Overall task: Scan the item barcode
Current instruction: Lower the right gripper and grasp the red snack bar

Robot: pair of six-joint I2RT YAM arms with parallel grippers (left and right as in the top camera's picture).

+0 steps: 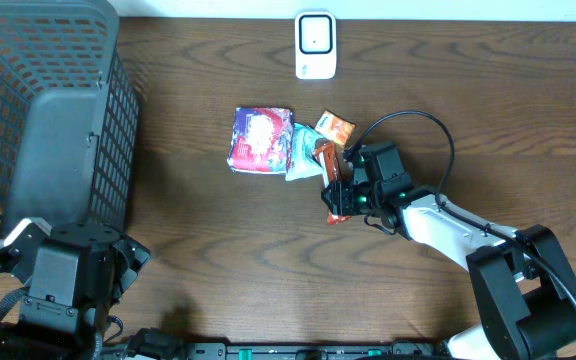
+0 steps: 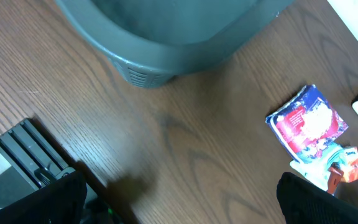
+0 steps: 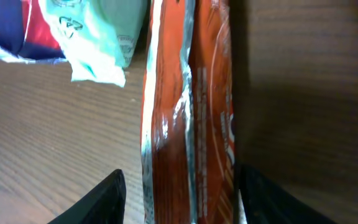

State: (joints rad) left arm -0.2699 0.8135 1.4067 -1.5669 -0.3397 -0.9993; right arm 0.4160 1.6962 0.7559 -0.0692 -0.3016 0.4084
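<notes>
Your right gripper [image 1: 336,195] is half open over an orange packet [image 3: 188,93] lying lengthwise between its fingers. It sits near the middle of the wooden table [image 1: 218,220], just beside a pale green packet [image 1: 302,152] and a blue-and-red pouch [image 1: 260,138]. The white scanner [image 1: 315,45] sits well apart at the table's far edge. Your left gripper [image 2: 179,183] hangs wide open near the grey basket [image 1: 48,110].

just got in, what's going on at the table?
The right gripper is down over a long orange packet at the edge of a small pile of snack packets, its fingers either side of it; whether it's actually gripped isn't clear. The white scanner sits at the far edge of the table, nothing presented to it yet. The left gripper hangs open near the grey basket, holding nothing.
</notes>
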